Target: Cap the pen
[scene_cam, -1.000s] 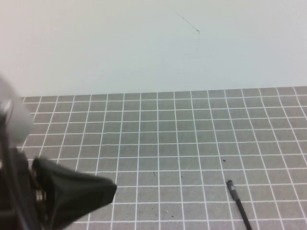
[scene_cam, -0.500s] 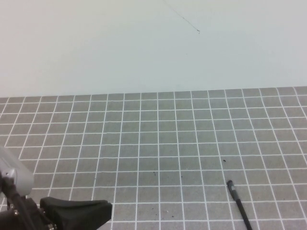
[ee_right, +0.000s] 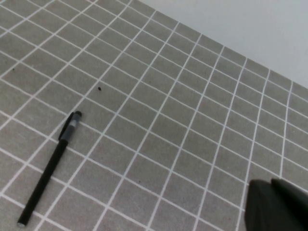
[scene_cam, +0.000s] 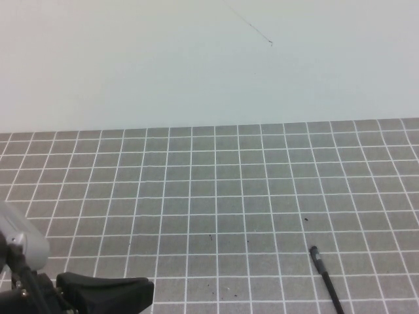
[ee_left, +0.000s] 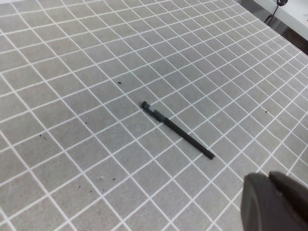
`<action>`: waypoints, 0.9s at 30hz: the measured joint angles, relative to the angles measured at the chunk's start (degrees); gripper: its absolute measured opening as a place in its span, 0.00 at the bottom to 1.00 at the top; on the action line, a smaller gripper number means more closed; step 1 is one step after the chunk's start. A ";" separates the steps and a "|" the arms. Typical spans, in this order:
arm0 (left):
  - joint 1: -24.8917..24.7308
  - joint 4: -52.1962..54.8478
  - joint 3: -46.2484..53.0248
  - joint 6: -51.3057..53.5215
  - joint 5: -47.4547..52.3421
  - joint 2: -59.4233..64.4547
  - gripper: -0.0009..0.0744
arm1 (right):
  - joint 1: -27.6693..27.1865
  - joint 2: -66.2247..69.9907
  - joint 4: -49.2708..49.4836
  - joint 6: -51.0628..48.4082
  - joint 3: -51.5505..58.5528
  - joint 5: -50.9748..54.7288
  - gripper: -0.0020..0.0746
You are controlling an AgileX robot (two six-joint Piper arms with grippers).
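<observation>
The pen (scene_cam: 325, 278) is a thin black stick with a grey band near its small tip. It lies on the grid mat at the near right, running off the high view's bottom edge. It also shows in the left wrist view (ee_left: 177, 130) and the right wrist view (ee_right: 50, 168). Its cap, with a clip, shows on its far end. My left gripper (scene_cam: 147, 289) is low at the near left, shut and empty, far from the pen. Its tips show in the left wrist view (ee_left: 269, 177). My right gripper (ee_right: 272, 183) is shut and empty, above the mat beside the pen; it is outside the high view.
The grey mat with white grid lines (scene_cam: 216, 196) covers the table. A pale wall (scene_cam: 196, 65) stands behind it. A few small dark specks (scene_cam: 211, 237) lie on the mat.
My left arm has drawn back and down toward the near left corner of the high view, mostly in the first half second. The pen has not moved.
</observation>
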 joint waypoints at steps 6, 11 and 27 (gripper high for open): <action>0.00 0.31 0.00 0.00 -0.11 0.00 0.01 | 0.00 0.00 0.00 0.00 0.00 0.23 0.02; 0.00 8.59 0.79 -1.25 -1.23 -1.40 0.01 | 0.00 0.00 0.00 0.00 0.00 0.23 0.02; 8.10 24.88 27.64 -25.93 -35.48 -24.70 0.01 | 0.00 0.00 0.00 0.00 0.00 0.67 0.02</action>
